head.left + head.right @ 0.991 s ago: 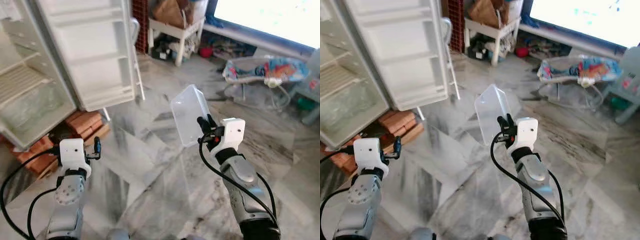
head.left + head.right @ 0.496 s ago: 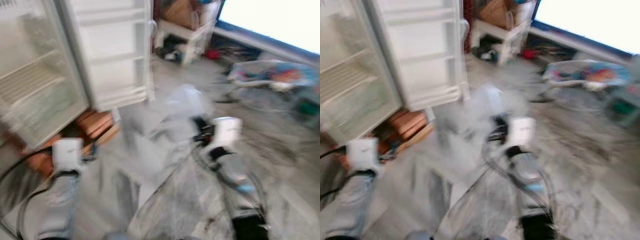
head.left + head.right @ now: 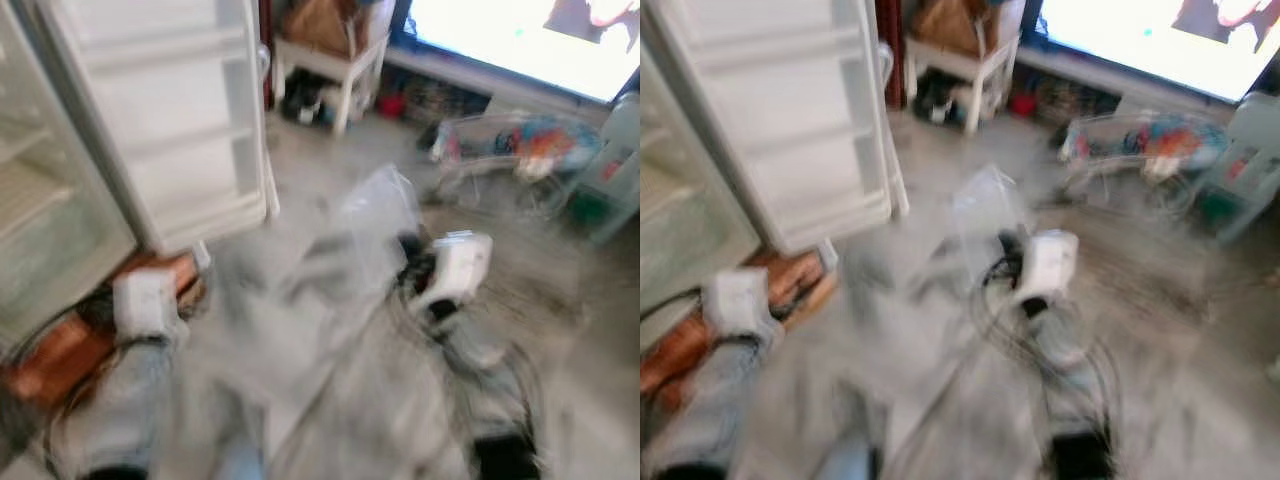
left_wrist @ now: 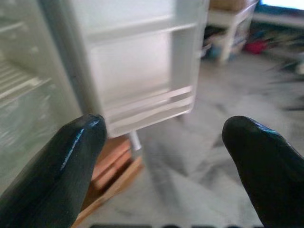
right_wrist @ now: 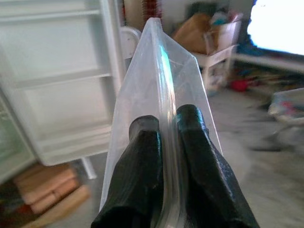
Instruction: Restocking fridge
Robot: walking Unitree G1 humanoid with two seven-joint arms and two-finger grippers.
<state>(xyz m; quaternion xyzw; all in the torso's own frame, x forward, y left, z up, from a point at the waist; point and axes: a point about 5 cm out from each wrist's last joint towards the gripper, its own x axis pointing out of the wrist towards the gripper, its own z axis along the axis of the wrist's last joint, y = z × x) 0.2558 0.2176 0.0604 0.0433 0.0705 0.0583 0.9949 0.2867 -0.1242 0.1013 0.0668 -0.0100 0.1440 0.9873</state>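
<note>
A white stool-like table [image 3: 322, 62] is standing on the grey marbled floor [image 3: 300, 330] beyond the open door, carrying a brown paper bag [image 3: 318, 22], with dark clutter and something red [image 3: 392, 104] lying beneath and beside it. A baby bouncer [image 3: 515, 150] with colourful fabric is sitting near a bright TV screen, just beside a pale green plastic chair [image 3: 615, 160]. Reddish bricks [image 4: 111, 159] are lying stacked under the white cabinet.
</note>
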